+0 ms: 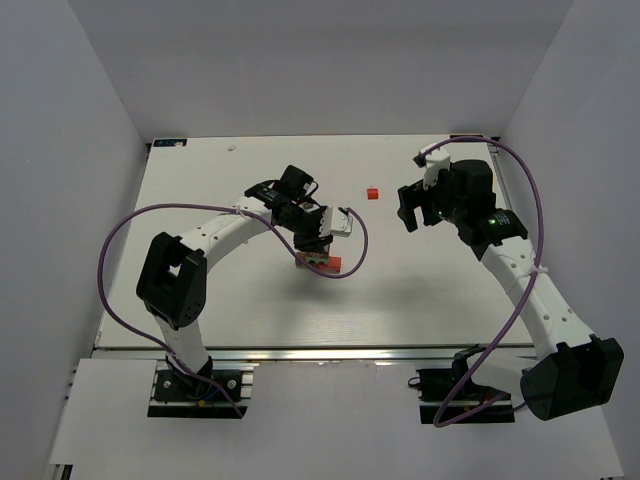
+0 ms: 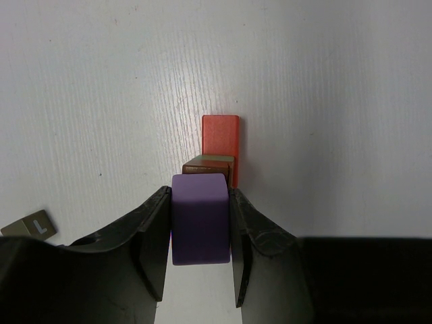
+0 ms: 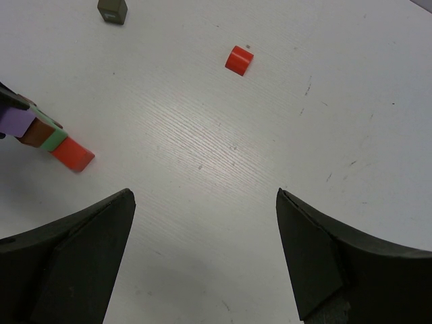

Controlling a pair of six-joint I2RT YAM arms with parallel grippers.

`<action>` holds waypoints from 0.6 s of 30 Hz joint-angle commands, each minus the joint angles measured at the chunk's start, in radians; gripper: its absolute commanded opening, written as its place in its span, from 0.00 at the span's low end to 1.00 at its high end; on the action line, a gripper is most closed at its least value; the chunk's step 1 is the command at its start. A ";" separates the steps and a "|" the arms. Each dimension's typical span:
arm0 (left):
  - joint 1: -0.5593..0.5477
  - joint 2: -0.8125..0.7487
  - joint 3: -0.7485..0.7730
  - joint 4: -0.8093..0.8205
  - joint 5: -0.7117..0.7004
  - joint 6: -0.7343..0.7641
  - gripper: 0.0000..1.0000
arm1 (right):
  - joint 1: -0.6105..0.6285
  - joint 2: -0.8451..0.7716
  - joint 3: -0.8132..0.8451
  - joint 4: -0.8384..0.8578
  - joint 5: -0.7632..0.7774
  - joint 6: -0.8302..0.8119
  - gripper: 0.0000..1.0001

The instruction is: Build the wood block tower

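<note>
Top external view: a white table [image 1: 430, 300] with 2 robot arms. The left gripper [image 2: 199, 194] reaches to the table's middle, its jaws clamped on a lilac block [image 2: 199, 229] at the top of the tower [image 3: 50, 138]. Below the lilac piece come a brown block [image 2: 202, 166], a green block [image 3: 56, 139], then a red block [image 2: 221, 138] on the table. The right gripper [image 3: 202, 250] hovers to the right, jaws wide apart, holding nothing. 1 loose red cube [image 1: 372, 192] lies beyond the tower, between the grippers. A dark grey block [image 3: 112, 10] lies well apart from the tower.
</note>
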 commanded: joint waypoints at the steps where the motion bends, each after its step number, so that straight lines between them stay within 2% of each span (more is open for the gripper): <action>1: 0.005 -0.017 0.022 0.001 0.020 0.023 0.44 | -0.002 0.004 0.038 0.001 -0.017 -0.006 0.89; 18: 0.007 -0.013 0.022 -0.009 0.032 0.032 0.50 | -0.002 0.012 0.043 0.000 -0.020 -0.008 0.89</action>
